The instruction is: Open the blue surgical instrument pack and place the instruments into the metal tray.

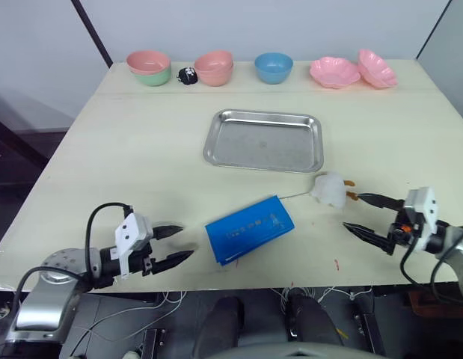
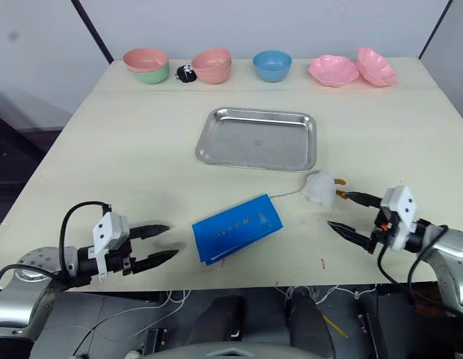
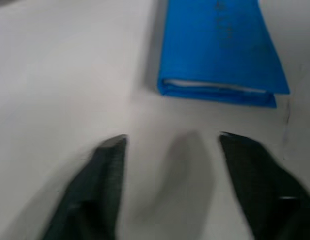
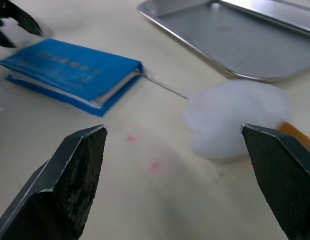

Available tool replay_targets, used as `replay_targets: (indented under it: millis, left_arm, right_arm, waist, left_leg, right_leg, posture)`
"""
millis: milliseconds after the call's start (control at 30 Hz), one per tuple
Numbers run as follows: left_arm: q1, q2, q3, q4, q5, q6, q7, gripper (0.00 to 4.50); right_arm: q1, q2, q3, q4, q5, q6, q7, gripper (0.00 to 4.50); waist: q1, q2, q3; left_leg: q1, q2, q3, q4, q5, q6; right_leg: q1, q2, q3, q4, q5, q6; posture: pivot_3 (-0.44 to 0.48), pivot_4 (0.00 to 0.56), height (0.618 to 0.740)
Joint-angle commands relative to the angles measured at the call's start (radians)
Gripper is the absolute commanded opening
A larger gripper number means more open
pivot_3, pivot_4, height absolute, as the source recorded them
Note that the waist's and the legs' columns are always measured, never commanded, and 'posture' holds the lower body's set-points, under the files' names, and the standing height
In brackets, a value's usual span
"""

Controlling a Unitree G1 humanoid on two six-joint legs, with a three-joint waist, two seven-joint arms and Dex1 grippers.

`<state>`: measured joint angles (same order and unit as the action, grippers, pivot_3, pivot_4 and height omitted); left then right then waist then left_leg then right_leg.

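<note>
While both claws are waiting released, the blue pack (image 1: 248, 228) is lying on the counter (image 1: 141, 149) below the tray (image 1: 265, 140) — nearer the left claw (image 1: 173, 244), short end facing it.

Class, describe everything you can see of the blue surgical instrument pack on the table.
The blue surgical instrument pack is a flat, bright-blue rectangular pouch with small print on its top face. It looks folded over, with a whitish layer showing at its open edge. It lies closed and slanted on the pale table, near the front edge, apart from the metal tray. A thin silver rod sticks out of one corner towards a white cotton wad. Neither gripper touches it.
</note>
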<state>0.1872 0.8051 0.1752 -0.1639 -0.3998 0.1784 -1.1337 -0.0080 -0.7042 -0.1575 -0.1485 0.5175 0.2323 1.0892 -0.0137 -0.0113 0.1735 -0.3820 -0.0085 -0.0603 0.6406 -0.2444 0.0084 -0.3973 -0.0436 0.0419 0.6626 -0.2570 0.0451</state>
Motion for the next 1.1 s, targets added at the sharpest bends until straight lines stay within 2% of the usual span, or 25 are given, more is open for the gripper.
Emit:
replay_targets:
  millis: [33, 67, 100, 167, 200, 233, 267, 333, 767, 1100]
  left_arm:
    - [-0.024, 0.018, -0.035, -0.006, 0.01, -0.01, -0.036, 1.16]
    - [-0.033, 0.02, -0.048, 0.0, 0.005, -0.004, -0.052, 0.91]
    - [-0.045, 0.02, -0.06, 0.005, 0.0, 0.007, -0.061, 0.5]
    - [-0.068, 0.018, -0.083, 0.018, -0.002, 0.014, -0.079, 0.0]
    - [-0.083, 0.014, -0.098, 0.024, 0.0, 0.017, -0.086, 0.0]
    - [-0.095, 0.007, -0.109, 0.031, 0.003, 0.01, -0.091, 0.0]
    - [-0.104, 0.003, -0.121, 0.036, 0.01, 0.001, -0.095, 0.0]
    - [-0.115, -0.001, -0.137, 0.044, 0.012, -0.004, -0.102, 0.0]
    - [-0.188, -0.043, -0.208, 0.129, 0.042, -0.037, -0.129, 0.0]
    - [-0.247, -0.103, -0.213, 0.166, 0.041, -0.021, -0.118, 0.0]
  right_arm:
    - [-0.065, 0.009, 0.059, -0.026, -0.014, 0.021, 0.001, 3.57]
    - [-0.086, 0.019, 0.079, -0.013, -0.03, 0.019, -0.008, 3.34]
    - [-0.105, 0.028, 0.098, 0.004, -0.048, 0.011, -0.013, 2.87]
    - [-0.138, 0.038, 0.134, 0.04, -0.095, -0.011, -0.022, 2.17]
    - [-0.157, 0.042, 0.163, 0.063, -0.13, -0.023, -0.026, 1.8]
    - [-0.175, 0.05, 0.188, 0.084, -0.161, -0.032, -0.034, 0.87]
    - [-0.19, 0.06, 0.208, 0.098, -0.18, -0.034, -0.04, 0.87]
    - [-0.21, 0.08, 0.232, 0.113, -0.199, -0.033, -0.052, 0.02]
    - [-0.255, 0.215, 0.363, 0.066, -0.282, 0.016, -0.144, 0.02]
    - [-0.241, 0.205, 0.361, 0.004, -0.249, 0.067, -0.112, 0.02]
  waist:
    - [0.0, 0.0, 0.0]
    - [0.0, 0.0, 0.0]
    - [-0.001, 0.0, 0.0]
    - [-0.001, 0.0, 0.0]
    - [-0.001, 0.0, 0.0]
    - [-0.001, 0.0, 0.0]
    - [0.0, -0.001, 0.0]
    - [-0.001, -0.001, 0.0]
    - [-0.002, -0.001, 0.0]
    - [0.002, 0.0, 0.0]
  left_leg:
    - [0.0, 0.0, 0.0, 0.0, 0.0, 0.0]
    - [0.0, 0.0, 0.0, 0.0, 0.0, 0.0]
    - [0.0, 0.0, 0.0, 0.0, 0.0, 0.0]
    - [0.0, 0.0, 0.0, 0.0, 0.0, 0.0]
    - [0.0, 0.0, 0.0, 0.0, 0.0, 0.0]
    - [0.0, 0.0, 0.0, 0.0, 0.0, 0.0]
    - [0.0, 0.0, 0.0, 0.001, 0.0, 0.0]
    - [-0.001, 0.0, -0.001, 0.001, 0.0, 0.0]
    - [-0.001, 0.0, -0.002, 0.003, 0.0, 0.0]
    - [-0.002, -0.001, -0.002, 0.006, 0.0, 0.0]
  right_leg:
    - [0.0, 0.0, 0.0, 0.0, 0.0, 0.0]
    - [0.0, 0.0, 0.0, 0.0, 0.0, 0.0]
    - [0.0, 0.0, 0.0, 0.0, 0.0, 0.0]
    - [0.0, 0.001, 0.0, 0.0, 0.0, 0.0]
    - [0.0, 0.001, -0.001, 0.0, 0.0, 0.0]
    - [0.0, 0.001, -0.001, 0.0, 0.0, 0.0]
    - [0.0, 0.001, -0.001, 0.0, 0.0, 0.0]
    - [0.0, 0.001, -0.001, 0.0, 0.0, 0.0]
    - [0.0, 0.001, -0.001, 0.001, 0.002, 0.0]
    - [0.001, 0.001, -0.002, 0.001, 0.003, 0.001]
  posture:
    - [0.0, 0.15, 0.74]
    - [0.0, 0.15, 0.74]
    - [0.0, 0.15, 0.74]
    - [0.0, 0.15, 0.74]
    - [0.0, 0.15, 0.74]
    - [0.0, 0.15, 0.74]
    - [0.0, 0.15, 0.74]
    - [0.0, 0.15, 0.74]
    - [0.0, 0.15, 0.74]
    - [0.0, 0.15, 0.74]
